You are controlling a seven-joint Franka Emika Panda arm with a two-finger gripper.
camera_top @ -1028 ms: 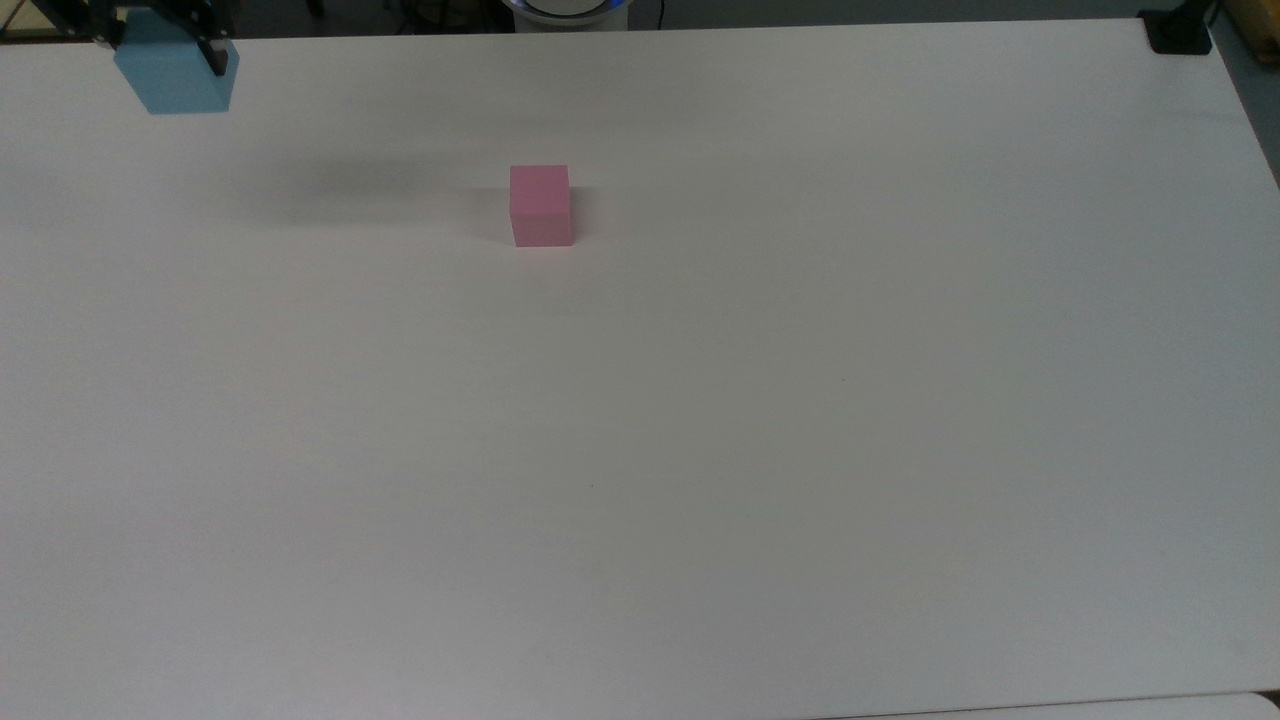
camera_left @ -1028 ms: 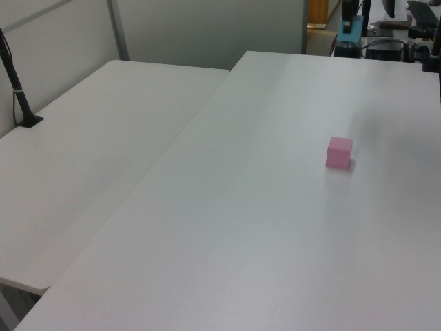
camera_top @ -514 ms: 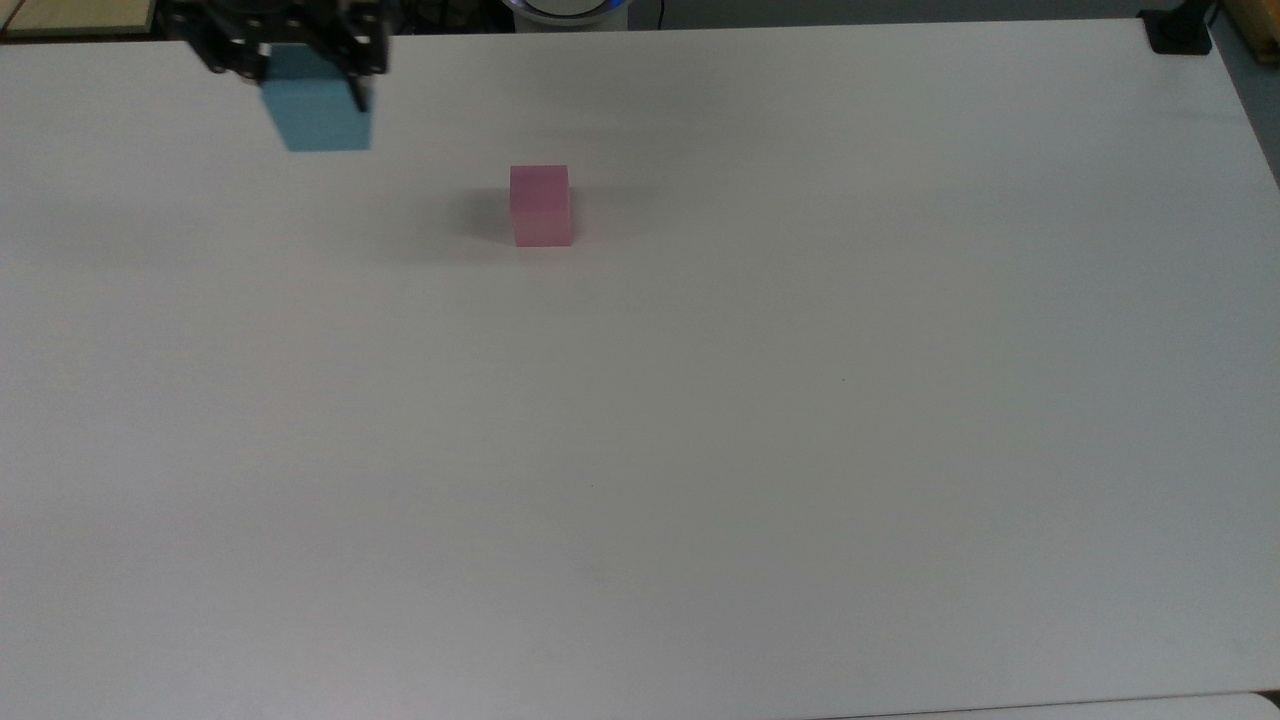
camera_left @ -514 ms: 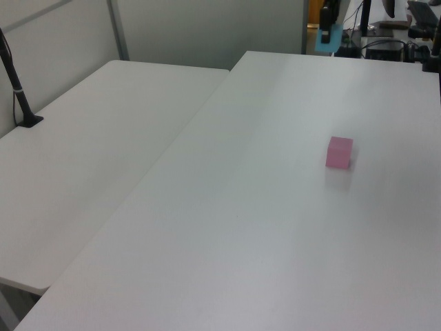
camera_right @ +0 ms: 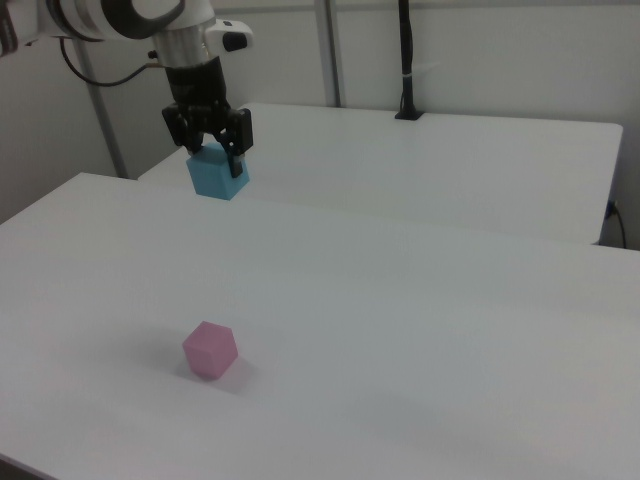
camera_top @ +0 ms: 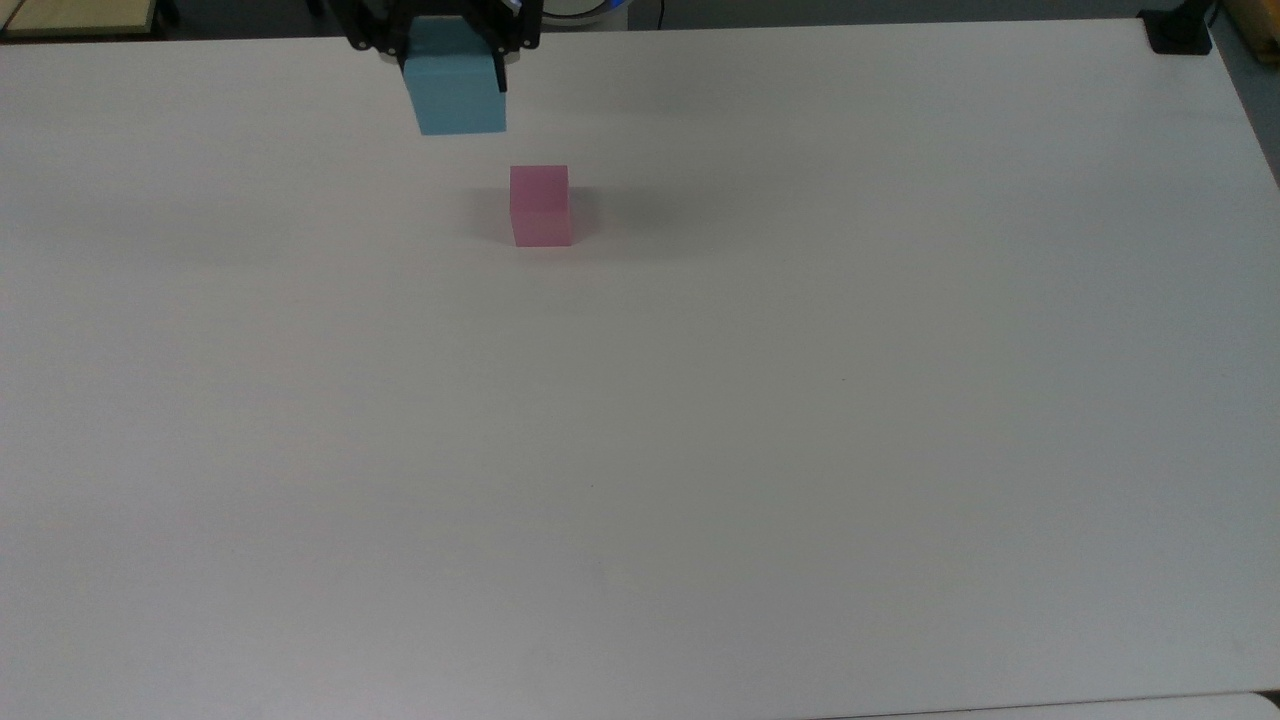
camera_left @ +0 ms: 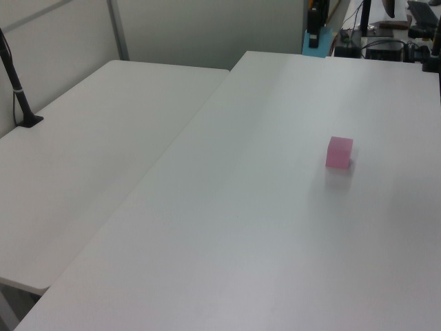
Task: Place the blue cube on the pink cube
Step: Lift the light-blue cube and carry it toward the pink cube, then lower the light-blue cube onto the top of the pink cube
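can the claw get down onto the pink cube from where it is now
Probably yes. The claw holds the blue cube up in the air, and the pink cube stands alone on the bare table, its top uncovered, with nothing between them.

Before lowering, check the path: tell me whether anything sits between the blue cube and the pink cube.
Nothing visible does. The gripper holds the blue cube in the air, and the pink cube stands alone on the bare table.

1 overhead cam, 2 oblique side cams
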